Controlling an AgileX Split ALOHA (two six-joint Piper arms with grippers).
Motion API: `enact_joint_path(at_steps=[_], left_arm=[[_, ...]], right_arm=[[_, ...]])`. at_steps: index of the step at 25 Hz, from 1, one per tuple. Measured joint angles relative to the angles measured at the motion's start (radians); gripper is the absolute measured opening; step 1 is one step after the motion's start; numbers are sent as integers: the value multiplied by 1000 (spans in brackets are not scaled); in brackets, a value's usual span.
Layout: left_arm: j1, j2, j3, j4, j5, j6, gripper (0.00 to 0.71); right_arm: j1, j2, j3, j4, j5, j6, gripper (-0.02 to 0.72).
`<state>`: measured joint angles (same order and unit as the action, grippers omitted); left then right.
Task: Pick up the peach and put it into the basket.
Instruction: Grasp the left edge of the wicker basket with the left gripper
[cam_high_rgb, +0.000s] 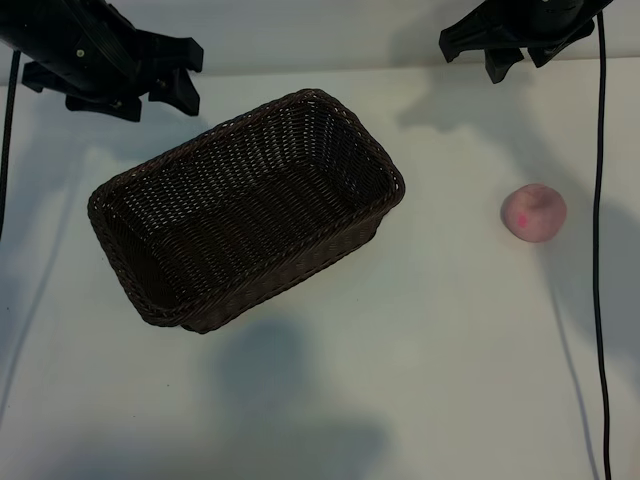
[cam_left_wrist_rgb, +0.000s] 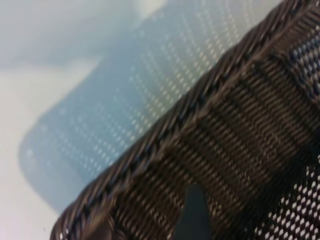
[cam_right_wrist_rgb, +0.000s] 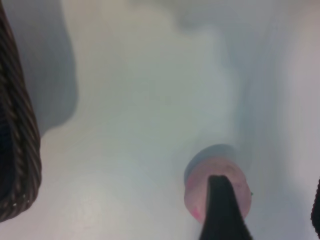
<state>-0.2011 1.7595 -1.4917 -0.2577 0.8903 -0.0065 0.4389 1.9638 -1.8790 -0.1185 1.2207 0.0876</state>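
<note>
The peach (cam_high_rgb: 533, 212), small, round and pale pink with a brighter pink spot, lies on the white table to the right of the basket. The dark-brown wicker basket (cam_high_rgb: 240, 210) lies at an angle left of centre and is empty. My right gripper (cam_high_rgb: 470, 60) hangs open at the table's far right, beyond the peach and not touching it. In the right wrist view one dark finger (cam_right_wrist_rgb: 222, 212) overlaps the peach (cam_right_wrist_rgb: 195, 190), with the basket's corner (cam_right_wrist_rgb: 15, 150) off to one side. My left gripper (cam_high_rgb: 190, 72) stands open at the far left, beside the basket's far rim (cam_left_wrist_rgb: 165, 135).
A black cable (cam_high_rgb: 600, 250) runs down the table's right side, just past the peach. Another cable (cam_high_rgb: 8, 120) hangs at the left edge. Bare white tabletop (cam_high_rgb: 430, 380) spreads in front of the basket and between the basket and the peach.
</note>
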Motion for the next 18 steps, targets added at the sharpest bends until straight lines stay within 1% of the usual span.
enact_joint_path(at_steps=[2, 4, 7, 9, 11, 13, 15, 18], left_arm=[[0, 0, 0, 1, -10, 0, 577], [0, 0, 0, 16, 8, -3, 577], [0, -15, 1, 80, 56, -56, 577], [0, -48, 23, 136, 62, -104, 577], [0, -110, 76, 176, 54, -153, 577], [0, -177, 169, 203, 34, -202, 577], [0, -241, 272, 221, -6, -247, 577], [0, -326, 436, 230, -95, -330, 577]], right_arm=[[0, 0, 0, 0, 0, 0, 436], [0, 0, 0, 1, 0, 0, 436], [0, 0, 0, 4, 0, 0, 436], [0, 0, 0, 12, 0, 0, 436], [0, 0, 0, 20, 0, 0, 436], [0, 0, 0, 21, 0, 0, 436], [0, 0, 0, 22, 0, 0, 436], [0, 0, 0, 22, 0, 0, 436]])
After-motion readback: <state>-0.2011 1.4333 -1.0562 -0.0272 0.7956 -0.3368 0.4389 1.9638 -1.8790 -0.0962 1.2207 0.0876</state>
